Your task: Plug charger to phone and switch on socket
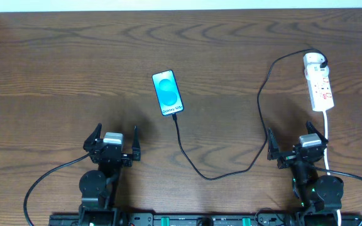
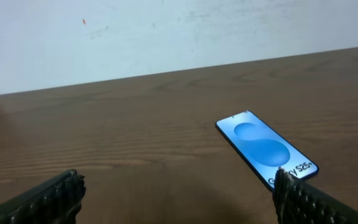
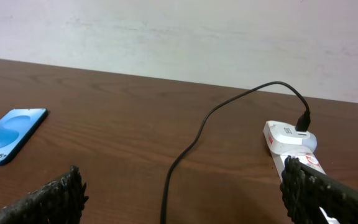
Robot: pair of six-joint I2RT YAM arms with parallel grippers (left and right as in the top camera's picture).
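Socket (image 1: pixel 318 80) lies ahead of the right gripper (image 1: pixel 297 143), its long axis running away from it. The left gripper (image 1: pixel 115 137) is well apart. Both grippers stand open. Charger (image 1: pixel 207 177) apparently already meets phone (image 1: pixel 168 92).

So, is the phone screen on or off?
On: the phone lies face up, and its screen shows a bright blue picture with dark text.

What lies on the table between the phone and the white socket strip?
Only the charger cable, rising across bare table between the phone and the socket; the overhead view shows it.
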